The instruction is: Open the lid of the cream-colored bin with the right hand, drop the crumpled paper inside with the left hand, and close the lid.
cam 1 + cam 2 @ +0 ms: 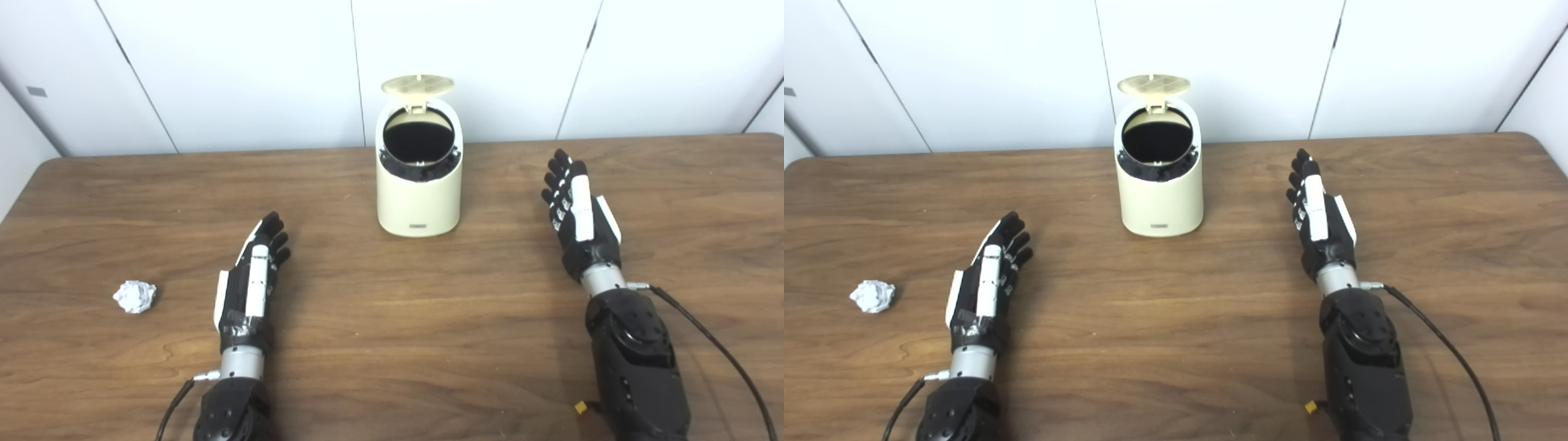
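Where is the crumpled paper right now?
The crumpled paper lies on the table at the far left of both eye views, just outside the open left hand and untouched by it.

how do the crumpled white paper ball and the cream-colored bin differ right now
The crumpled white paper ball is small, low and irregular; the cream-colored bin is much larger, tall and smooth-sided. The paper lies at the table's left, beside the left hand; the bin stands upright at the centre back. The paper is a closed wad; the bin's lid is raised, showing a dark interior. Both rest untouched on the wooden table.
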